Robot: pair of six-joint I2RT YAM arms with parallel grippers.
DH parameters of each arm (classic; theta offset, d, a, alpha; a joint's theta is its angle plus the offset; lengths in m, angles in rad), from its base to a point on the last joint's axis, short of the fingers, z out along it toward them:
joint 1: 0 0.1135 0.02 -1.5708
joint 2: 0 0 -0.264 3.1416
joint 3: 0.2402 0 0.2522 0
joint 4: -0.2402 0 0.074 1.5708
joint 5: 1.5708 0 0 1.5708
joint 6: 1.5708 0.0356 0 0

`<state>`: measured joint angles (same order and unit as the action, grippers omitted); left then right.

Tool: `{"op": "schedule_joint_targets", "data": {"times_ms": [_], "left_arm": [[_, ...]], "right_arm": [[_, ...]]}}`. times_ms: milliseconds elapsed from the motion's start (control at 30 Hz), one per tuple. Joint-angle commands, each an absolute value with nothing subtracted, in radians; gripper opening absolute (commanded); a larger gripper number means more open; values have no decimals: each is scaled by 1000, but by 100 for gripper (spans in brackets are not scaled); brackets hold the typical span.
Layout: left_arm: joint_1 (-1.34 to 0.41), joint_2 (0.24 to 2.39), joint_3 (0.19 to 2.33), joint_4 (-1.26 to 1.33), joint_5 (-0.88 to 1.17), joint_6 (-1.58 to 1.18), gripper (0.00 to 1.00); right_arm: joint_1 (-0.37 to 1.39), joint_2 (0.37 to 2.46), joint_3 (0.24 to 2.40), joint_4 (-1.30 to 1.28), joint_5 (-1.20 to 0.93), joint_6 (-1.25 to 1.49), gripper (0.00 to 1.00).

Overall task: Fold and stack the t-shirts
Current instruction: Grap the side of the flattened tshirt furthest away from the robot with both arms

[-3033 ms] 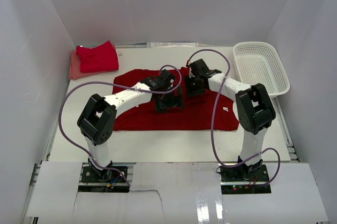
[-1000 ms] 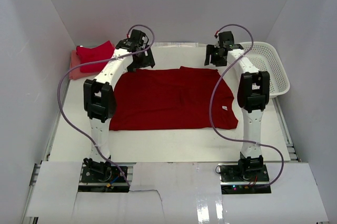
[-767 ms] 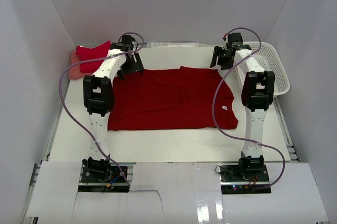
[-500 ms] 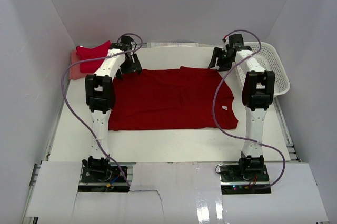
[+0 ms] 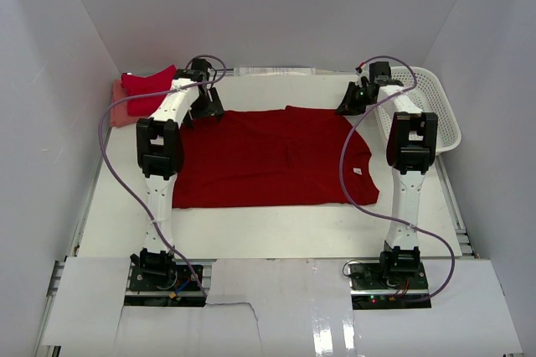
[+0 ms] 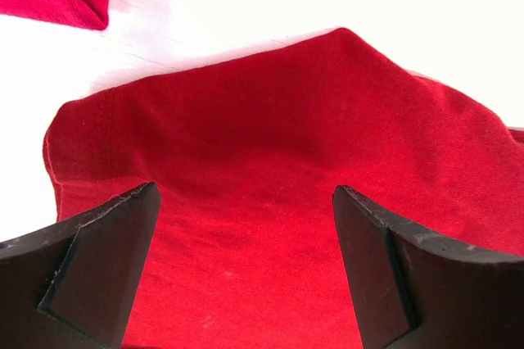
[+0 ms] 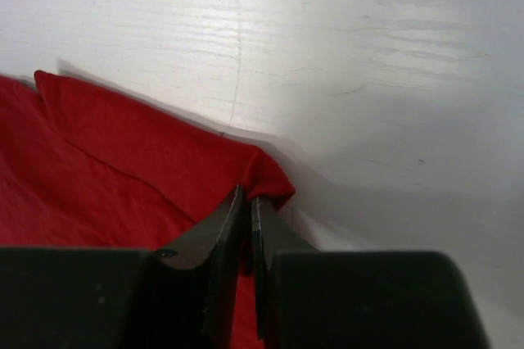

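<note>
On the shirt (image 5: 272, 156), the 1 o'clock corner is pinched by the right pincer (image 7: 248, 201); the left pincer (image 6: 246, 193) is held spread over the 11 o'clock corner.

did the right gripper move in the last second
Yes. The right gripper shifted slightly right, toward the white basket, and now pinches the far right corner of the spread red t-shirt.

High rear camera overlooks table (image 5: 276, 230); close wrist cameras apparently share its red t-shirt (image 5: 268, 156).
</note>
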<state>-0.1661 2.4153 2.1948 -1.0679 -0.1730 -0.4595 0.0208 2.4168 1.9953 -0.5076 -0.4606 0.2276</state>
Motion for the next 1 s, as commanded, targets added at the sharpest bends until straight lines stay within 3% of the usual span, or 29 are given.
{"op": "schedule_joint_targets", "data": {"times_ms": [0, 367, 800, 967], "left_arm": [[-166, 2387, 2200, -1063, -150, -451, 98], [-202, 2355, 2189, -1058, -143, -439, 98], [-391, 2234, 2132, -1078, -40, -465, 98], [-486, 2178, 2088, -1059, 147, -520, 98]], "right_arm": [[23, 2350, 1971, -405, -535, 219, 13], [81, 2132, 1689, -354, -606, 75, 8], [133, 2121, 1666, -586, -503, -33, 13], [147, 2161, 1683, -686, -454, -43, 17]]}}
